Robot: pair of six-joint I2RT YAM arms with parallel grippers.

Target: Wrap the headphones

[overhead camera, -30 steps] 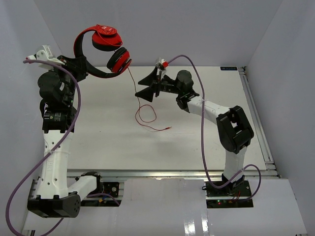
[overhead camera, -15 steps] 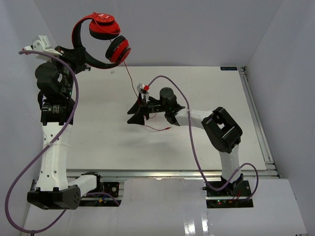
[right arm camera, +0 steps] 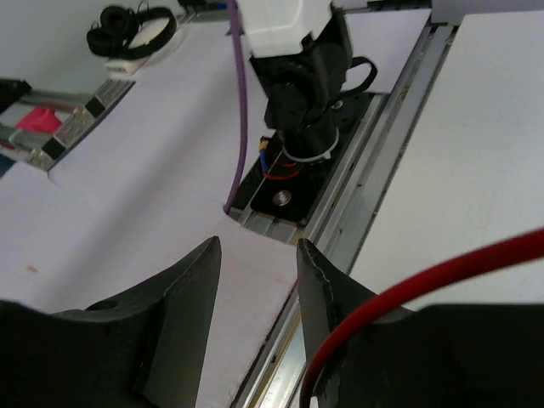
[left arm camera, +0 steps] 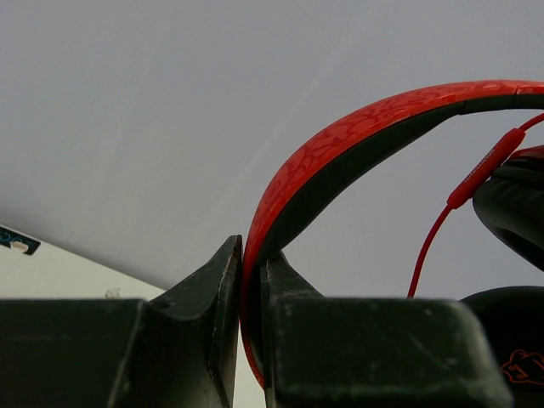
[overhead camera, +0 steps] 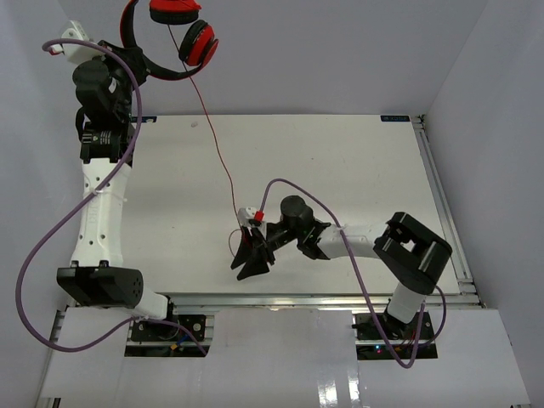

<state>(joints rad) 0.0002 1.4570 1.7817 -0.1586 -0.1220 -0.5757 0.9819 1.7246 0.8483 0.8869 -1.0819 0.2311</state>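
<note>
My left gripper pinches the headphones by the headband — only the overhead view shows them high over the table's far-left corner. My right gripper, near the front edge, stands half apart — its own camera shows the cable crossing one finger, outside the gap.

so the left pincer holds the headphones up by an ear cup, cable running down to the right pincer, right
No: the left pincer grips the headband, not an ear cup (left wrist view); the cable does run to the right pincer.
</note>
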